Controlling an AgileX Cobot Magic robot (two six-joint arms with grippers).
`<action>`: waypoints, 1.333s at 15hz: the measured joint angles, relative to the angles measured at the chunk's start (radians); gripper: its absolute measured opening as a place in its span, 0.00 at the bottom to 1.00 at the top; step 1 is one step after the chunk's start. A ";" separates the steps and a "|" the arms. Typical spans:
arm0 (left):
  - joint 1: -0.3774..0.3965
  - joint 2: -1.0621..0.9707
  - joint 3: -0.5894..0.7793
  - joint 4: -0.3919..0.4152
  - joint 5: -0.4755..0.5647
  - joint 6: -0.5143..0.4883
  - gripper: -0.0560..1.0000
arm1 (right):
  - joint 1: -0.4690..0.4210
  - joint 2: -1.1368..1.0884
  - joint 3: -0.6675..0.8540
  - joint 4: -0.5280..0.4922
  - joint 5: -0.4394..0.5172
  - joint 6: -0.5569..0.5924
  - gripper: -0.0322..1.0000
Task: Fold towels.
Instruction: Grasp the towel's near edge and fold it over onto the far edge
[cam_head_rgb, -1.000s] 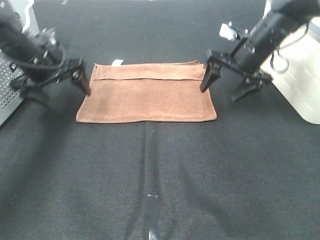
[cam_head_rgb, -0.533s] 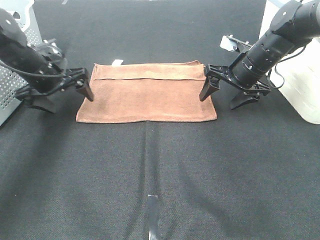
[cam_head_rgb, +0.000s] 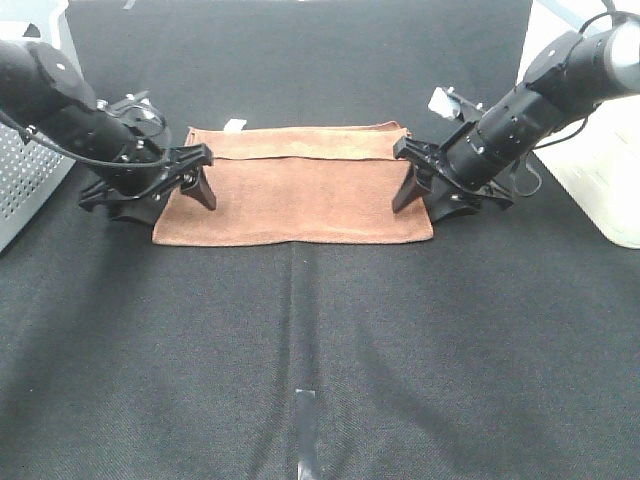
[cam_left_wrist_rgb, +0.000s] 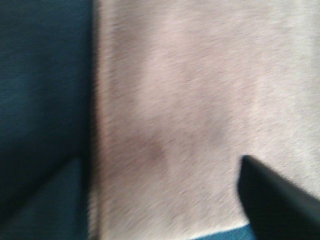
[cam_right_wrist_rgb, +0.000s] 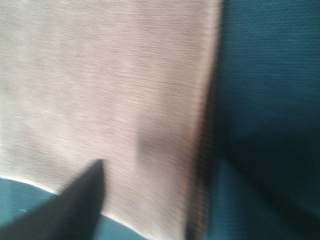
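A: Brown towel (cam_head_rgb: 295, 195): where did we find it?
B: We found it lying flat on the black tabletop (cam_head_rgb: 320, 340), towards the far side, with its long axis running left to right.
A: And the grippers?
B: We saw the left gripper (cam_head_rgb: 170, 203) spread wide astride the left short edge. The right gripper (cam_head_rgb: 425, 208) was likewise spread at the right short edge. Neither grasped anything. Each arm was nearest its own end, so we judged that each should pinch its own edge.
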 joint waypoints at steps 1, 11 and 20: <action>-0.002 0.007 -0.004 -0.008 0.007 0.001 0.56 | 0.000 0.008 0.000 0.008 0.000 -0.003 0.35; -0.001 -0.049 -0.008 0.185 0.238 -0.019 0.07 | 0.000 -0.059 0.112 -0.081 0.077 0.088 0.03; 0.001 -0.188 0.195 0.182 0.268 -0.031 0.07 | 0.008 -0.229 0.344 -0.064 -0.003 0.027 0.03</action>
